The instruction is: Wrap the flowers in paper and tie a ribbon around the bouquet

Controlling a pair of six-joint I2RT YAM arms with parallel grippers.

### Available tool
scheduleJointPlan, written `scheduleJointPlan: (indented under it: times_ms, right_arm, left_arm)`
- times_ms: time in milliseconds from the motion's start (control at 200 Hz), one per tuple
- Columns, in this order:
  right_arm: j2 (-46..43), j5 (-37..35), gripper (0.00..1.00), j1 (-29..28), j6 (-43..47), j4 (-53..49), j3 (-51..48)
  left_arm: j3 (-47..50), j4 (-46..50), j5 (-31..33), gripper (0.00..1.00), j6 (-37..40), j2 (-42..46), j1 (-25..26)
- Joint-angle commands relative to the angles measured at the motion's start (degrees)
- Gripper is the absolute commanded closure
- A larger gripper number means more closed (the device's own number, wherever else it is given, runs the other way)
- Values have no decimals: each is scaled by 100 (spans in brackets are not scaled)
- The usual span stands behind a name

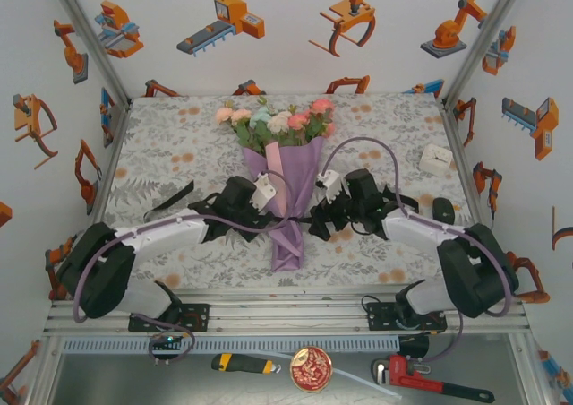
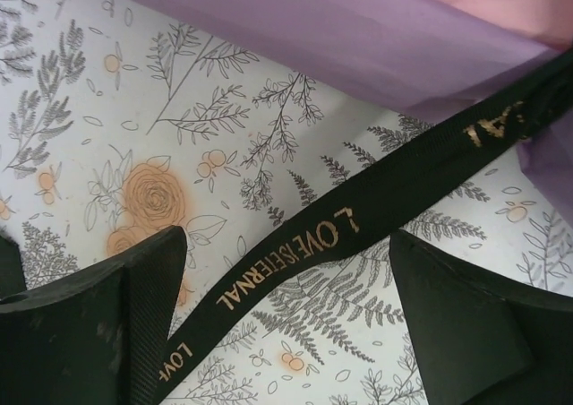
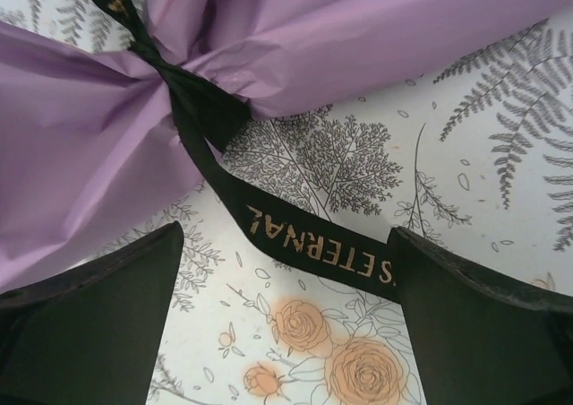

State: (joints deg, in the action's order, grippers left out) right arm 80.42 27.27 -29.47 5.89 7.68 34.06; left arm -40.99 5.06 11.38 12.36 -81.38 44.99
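where ribbon cinches it, paper holds flowers.

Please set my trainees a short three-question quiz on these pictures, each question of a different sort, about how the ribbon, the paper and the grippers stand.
1. True or false: the black ribbon is cinched around the purple paper.
2. Choose one. The right gripper is: A) shut on the ribbon; B) open, with the ribbon lying between its jaws; C) shut on the paper.
3. Fill in the gap: the ribbon's gold lettering by the left gripper reads "LOVE IS ____".

Key: 1 true; 2 B; 3 ETERNAL.
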Motion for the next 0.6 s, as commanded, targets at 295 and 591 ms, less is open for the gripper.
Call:
scheduleJointPlan:
  times_ms: [295,591]
  right_arm:
    - [726,-338,89,-16,-531,1825,-210]
    - [408,-2510,100,232,-3323,1966,-883]
  left_arm:
    - [-477,-337,948,69,-1579,-874,249]
    - [403,-490,1448,100,-3004,56,-381]
